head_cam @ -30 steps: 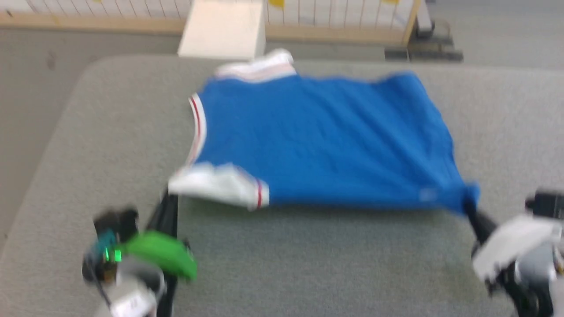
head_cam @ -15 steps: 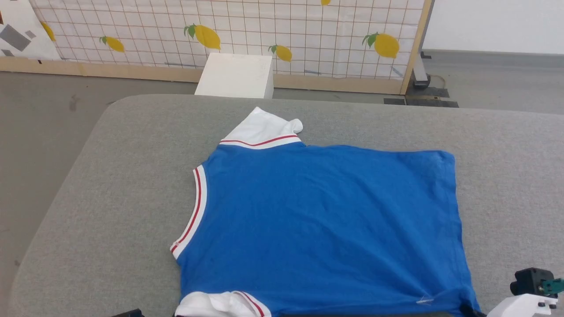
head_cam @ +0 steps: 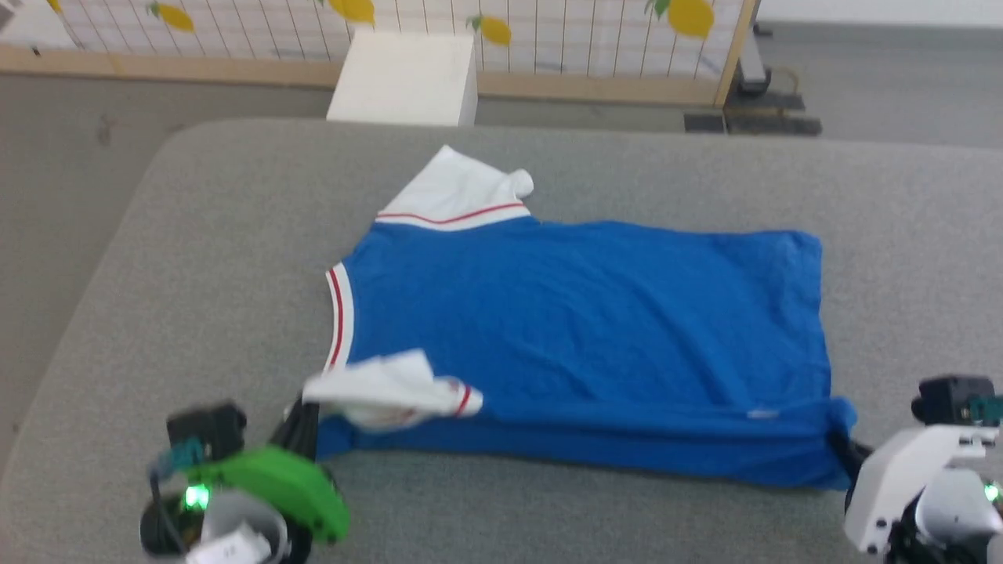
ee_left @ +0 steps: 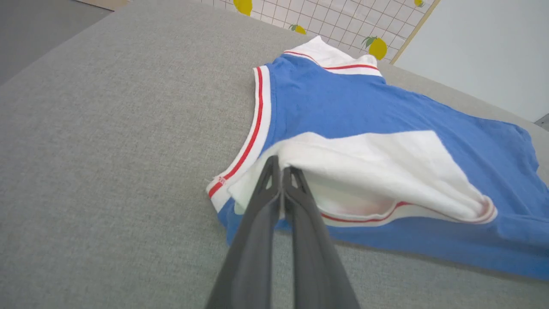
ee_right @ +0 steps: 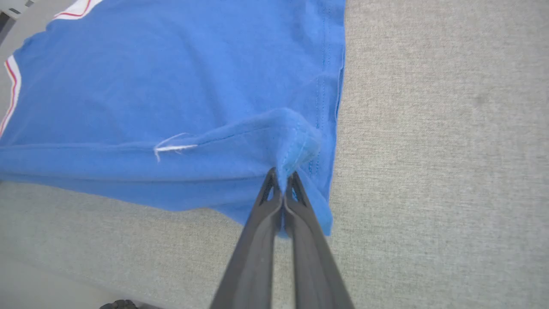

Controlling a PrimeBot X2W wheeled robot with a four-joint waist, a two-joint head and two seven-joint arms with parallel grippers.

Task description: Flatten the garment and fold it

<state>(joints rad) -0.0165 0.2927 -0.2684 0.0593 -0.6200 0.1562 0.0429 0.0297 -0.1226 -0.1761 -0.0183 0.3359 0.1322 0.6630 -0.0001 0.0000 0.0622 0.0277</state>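
While my 2 grippers pinch the garment's [head_cam: 580,329] near edge, I judge the flattening to be in hand. My left gripper [ee_left: 281,171] is clamped on the white sleeve [ee_left: 364,159] and my right gripper [ee_right: 283,178] on the blue hem corner. The shirt lies spread ahead of my fingertips on the grey padded table [head_cam: 196,274], with the near edge raised. Next I'd lower both corners to the table close to here and let go with both grippers.
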